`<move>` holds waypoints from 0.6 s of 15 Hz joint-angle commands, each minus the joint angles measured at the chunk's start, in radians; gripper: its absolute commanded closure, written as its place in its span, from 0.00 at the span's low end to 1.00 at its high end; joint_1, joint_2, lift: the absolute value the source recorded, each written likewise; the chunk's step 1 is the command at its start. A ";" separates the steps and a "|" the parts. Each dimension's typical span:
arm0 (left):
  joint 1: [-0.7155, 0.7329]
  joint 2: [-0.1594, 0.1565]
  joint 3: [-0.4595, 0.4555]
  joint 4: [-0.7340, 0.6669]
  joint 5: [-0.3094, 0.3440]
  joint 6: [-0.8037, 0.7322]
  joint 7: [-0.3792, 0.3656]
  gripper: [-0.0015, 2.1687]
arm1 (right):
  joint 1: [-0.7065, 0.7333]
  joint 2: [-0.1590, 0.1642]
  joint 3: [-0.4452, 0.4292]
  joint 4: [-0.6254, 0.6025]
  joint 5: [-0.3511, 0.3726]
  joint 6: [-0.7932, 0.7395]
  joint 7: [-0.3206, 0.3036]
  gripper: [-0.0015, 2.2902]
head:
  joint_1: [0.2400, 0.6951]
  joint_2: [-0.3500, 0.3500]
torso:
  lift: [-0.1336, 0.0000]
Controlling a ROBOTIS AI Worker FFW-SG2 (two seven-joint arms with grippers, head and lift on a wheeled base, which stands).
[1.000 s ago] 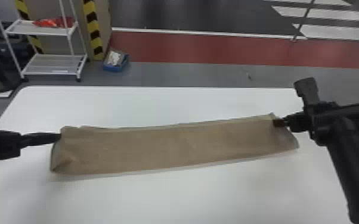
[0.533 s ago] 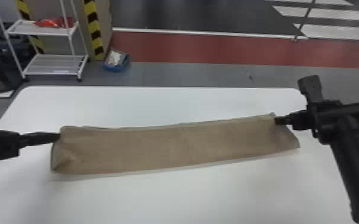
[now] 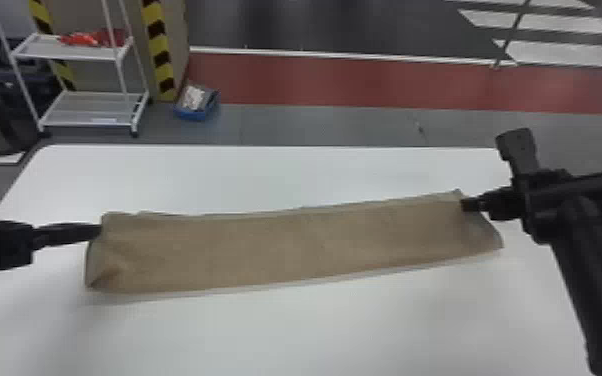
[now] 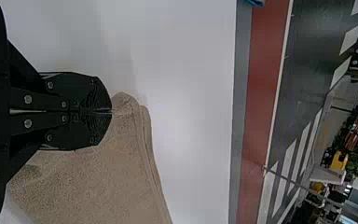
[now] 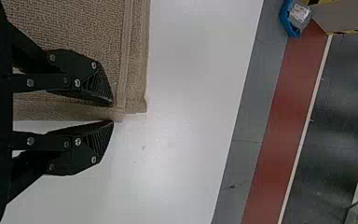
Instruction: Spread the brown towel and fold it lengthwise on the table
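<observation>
While the brown towel (image 3: 285,250) lies as a long narrow band across the white tabletop (image 3: 305,335), both claws are at its short ends, one per side. Towel runs left to right, right end set a bit farther from the robot than the left, long edges roughly parallel, middle mostly smooth. Creases at the left end, toward the near corner; right end slants, its near corner sticking out past the far one. Left claw (image 3: 100,231) at the towel's left end, near the far corner; in the left wrist view the left claw (image 4: 111,111) has its fingers together, tips right at the cloth, can't tell if any is pinched between. Right claw (image 3: 467,204) at the right end, also near the far corner; in the right wrist view the right claw (image 5: 113,113) is parted with a small gap at the tips, one finger over the towel, the other over bare tabletop, towel edge between. Behind the tabletop: white rack (image 3: 92,107) on the left with red stuff (image 3: 82,39) on its upper shelf, blue bin (image 3: 197,115) on the gray floor (image 3: 325,125), red strip (image 3: 365,85) beyond.
</observation>
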 commanded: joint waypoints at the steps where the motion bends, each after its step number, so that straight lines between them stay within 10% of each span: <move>1: 0.000 0.000 0.001 0.001 0.000 -0.001 0.000 0.70 | 0.000 0.000 0.000 0.000 0.004 -0.003 0.000 0.44 | 1.00 0.37 | 0.07; 9: 0.000 0.012 0.019 0.012 0.002 -0.029 -0.005 0.70 | 0.058 -0.003 -0.031 -0.130 -0.041 0.046 0.023 0.51 | 1.00 0.38 | 0.07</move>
